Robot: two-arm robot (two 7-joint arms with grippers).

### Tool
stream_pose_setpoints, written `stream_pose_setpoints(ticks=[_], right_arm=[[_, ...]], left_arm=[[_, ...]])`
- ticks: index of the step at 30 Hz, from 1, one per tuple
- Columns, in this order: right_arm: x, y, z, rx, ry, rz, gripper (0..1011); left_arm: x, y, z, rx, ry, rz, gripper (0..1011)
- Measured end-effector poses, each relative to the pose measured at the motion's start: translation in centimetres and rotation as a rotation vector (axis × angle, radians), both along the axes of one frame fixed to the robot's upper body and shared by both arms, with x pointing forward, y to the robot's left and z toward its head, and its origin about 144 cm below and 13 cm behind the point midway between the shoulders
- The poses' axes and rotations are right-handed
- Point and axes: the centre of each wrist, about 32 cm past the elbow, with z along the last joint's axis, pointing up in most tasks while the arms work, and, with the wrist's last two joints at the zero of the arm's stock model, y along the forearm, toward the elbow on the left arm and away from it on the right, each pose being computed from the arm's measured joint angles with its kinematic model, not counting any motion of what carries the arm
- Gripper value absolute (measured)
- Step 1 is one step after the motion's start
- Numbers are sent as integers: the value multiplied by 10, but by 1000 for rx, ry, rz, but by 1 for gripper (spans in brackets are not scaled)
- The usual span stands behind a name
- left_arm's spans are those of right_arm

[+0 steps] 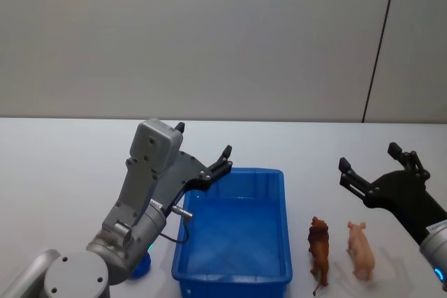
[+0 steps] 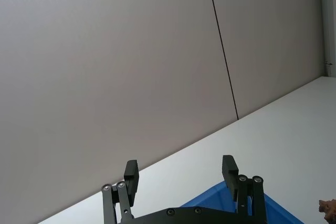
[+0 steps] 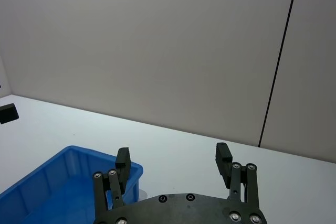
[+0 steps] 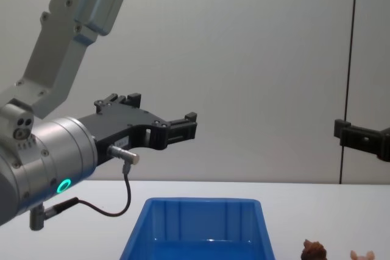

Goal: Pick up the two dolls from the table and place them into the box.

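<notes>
The blue box (image 1: 282,193) stands on the white table (image 1: 63,165), nothing inside it. Right of the box stand the two dolls: a brown one (image 1: 319,242) and a pale pink one (image 1: 361,248), side by side. My left gripper (image 1: 204,139) hangs open above the box's far left corner. My right gripper (image 1: 369,156) is open in the air just beyond the dolls, holding nothing. The left wrist view shows the left gripper (image 2: 180,167) over the box (image 2: 210,202), with the brown doll (image 2: 328,206) at the edge. In the right wrist view the right gripper (image 3: 172,155) is beside the box (image 3: 63,182).
A plain grey wall (image 1: 209,33) with a dark vertical seam (image 1: 380,40) stands behind the table. A round blue object lies left of the box, and bare tabletop beyond it. From the chest, the box (image 4: 201,211) is low in the middle, and the dolls' heads (image 4: 314,251) peek up to its right.
</notes>
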Motion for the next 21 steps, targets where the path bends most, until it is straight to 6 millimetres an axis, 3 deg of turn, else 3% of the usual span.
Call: stream_pose_setpoints(ticks=[21], right_arm=[[8,2,-4,-25,48,-43,1000]], left_arm=[[0,0,0,0,0,0,1001]])
